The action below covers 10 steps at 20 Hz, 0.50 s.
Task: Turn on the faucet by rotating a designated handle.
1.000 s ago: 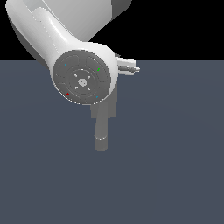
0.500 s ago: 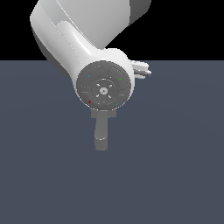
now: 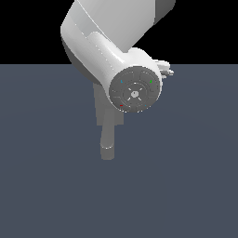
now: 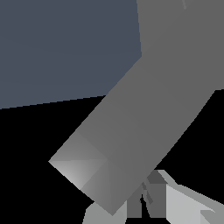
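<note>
In the exterior view the grey faucet stands behind my arm, its thick spout pointing down toward the camera. Its back plate is partly covered by the arm, and the arm hides the handle there. In the wrist view a straight flat-ended grey bar, the handle, runs diagonally very close to the camera. My gripper sits just past the bar's square end, fingers nearly together with nothing between them. Its tips peek out beside the wrist flange.
The arm's round grey flange faces the exterior camera and blocks much of the faucet. A plain dark blue-grey floor spreads all around under a black background.
My arm has swung steadily toward the exterior view's right, its flange now sitting right of the faucet's plate. The spout has not moved.
</note>
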Motion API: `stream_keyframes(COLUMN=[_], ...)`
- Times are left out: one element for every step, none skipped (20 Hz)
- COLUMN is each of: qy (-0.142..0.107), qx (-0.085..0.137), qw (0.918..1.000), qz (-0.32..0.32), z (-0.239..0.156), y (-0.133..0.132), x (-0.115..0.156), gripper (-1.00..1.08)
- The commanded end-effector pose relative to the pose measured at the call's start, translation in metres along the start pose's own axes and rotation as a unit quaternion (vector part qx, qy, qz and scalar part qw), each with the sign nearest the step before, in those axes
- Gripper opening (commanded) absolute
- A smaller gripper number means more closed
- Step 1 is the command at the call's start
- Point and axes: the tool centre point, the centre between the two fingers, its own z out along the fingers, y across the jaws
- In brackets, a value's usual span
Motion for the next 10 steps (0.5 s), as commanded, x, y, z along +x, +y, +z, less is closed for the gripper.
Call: stream_keyframes(qy=[-0.001, 0.002, 0.005, 0.008, 0.012, 0.015, 0.018, 0.022, 0.025, 0.028], qx=[-0.021, -0.022, -0.024, -0.026, -0.028, -0.029, -0.031, -0.033, -0.034, -0.036], qw=[0.9998, 0.9997, 0.9997, 0.9996, 0.9995, 0.9994, 0.9993, 0.9991, 0.9989, 0.9987], qz=[0.000, -0.003, -0.005, -0.007, -0.010, -0.012, -0.014, -0.016, -0.019, -0.021], z=[-0.006, -0.006, -0.006, -0.006, -0.006, -0.006, -0.006, -0.006, -0.006, -0.006], y=[0.000, -0.002, -0.004, -0.006, -0.007, -0.009, -0.011, -0.013, -0.015, -0.018], x=[-0.009, -0.006, -0.003, 0.001, 0.004, 0.007, 0.010, 0.014, 0.017, 0.020], gripper=[-1.00, -1.00, -1.00, -1.00, -1.00, -1.00, -1.00, -1.00, -1.00, -1.00])
